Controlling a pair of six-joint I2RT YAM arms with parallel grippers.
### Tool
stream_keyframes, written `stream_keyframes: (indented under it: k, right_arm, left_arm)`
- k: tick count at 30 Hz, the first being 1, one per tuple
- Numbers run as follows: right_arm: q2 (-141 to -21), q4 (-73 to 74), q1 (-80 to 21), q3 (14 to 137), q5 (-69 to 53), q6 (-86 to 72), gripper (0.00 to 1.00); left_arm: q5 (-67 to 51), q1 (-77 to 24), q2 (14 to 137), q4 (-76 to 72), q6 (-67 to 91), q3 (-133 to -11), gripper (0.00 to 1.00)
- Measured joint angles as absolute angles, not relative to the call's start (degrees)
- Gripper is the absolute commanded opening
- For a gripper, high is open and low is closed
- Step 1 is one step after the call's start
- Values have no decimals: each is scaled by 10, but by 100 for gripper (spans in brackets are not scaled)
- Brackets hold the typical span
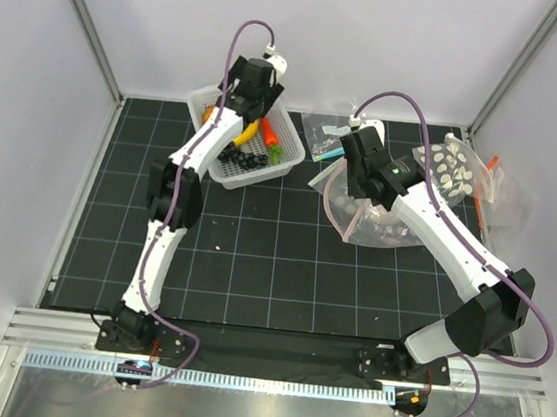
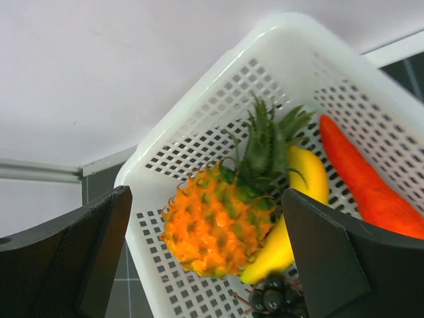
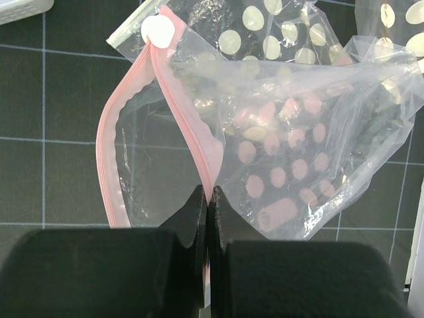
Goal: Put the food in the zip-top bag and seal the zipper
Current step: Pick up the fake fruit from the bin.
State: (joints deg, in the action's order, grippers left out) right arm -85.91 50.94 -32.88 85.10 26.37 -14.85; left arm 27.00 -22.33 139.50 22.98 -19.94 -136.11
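Observation:
The food lies in a white perforated basket (image 1: 285, 165) at the back: an orange pineapple (image 2: 215, 222), a yellow banana (image 2: 301, 192), a red carrot (image 2: 361, 179) and dark grapes (image 2: 271, 298). My left gripper (image 2: 205, 255) is open just above the basket (image 2: 199, 93), with the pineapple between its fingers and not touching them; in the top view it (image 1: 255, 87) is over the basket's far side. My right gripper (image 3: 207, 199) is shut on one pink zipper strip (image 3: 182, 112) of the dotted bag (image 3: 298, 165). The bag's mouth gapes, and its other lip (image 3: 106, 159) curves away to the left. The top view shows my right gripper (image 1: 354, 189) and the bag (image 1: 378, 220) right of centre.
A white-dotted bag (image 1: 454, 168) lies at the back right, behind the held bag. A clear bag with a teal strip (image 1: 325, 133) lies between the basket and my right arm. White walls enclose the black gridded mat (image 1: 251, 276).

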Motion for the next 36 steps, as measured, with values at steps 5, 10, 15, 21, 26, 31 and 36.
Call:
stream_keyframes:
  k: [5,10,15,21,26,31,36]
  right_arm:
    - [-859,510,-329,851,262,-149,1]
    - [-859,510,-329,851,258,-148,1]
    - [-859,510,-329,851,255,-148,1]
    - [-859,510,-329,851,250,-149,1]
    - [-859,510,-329,851,245,-149,1]
    - [-852,509,-329,847,232,-149,1]
    - [-833,508,-329,841,220,-150,1]
  left_arm:
    - [264,-194,1441,255,-180,-1395,100]
    - [236,-174,1512,297,-154,-1426,100]
    - [229,-167,1524,324,-139,-1451,77]
    - [181,-164,1474,350,-106,-1395,32]
    - [99,-162,1371,349,-52,-1252,31]
    - [32,-164,1231,282,7,-1090,29]
    - [-29,-164,1120,187,53,-1020,29]
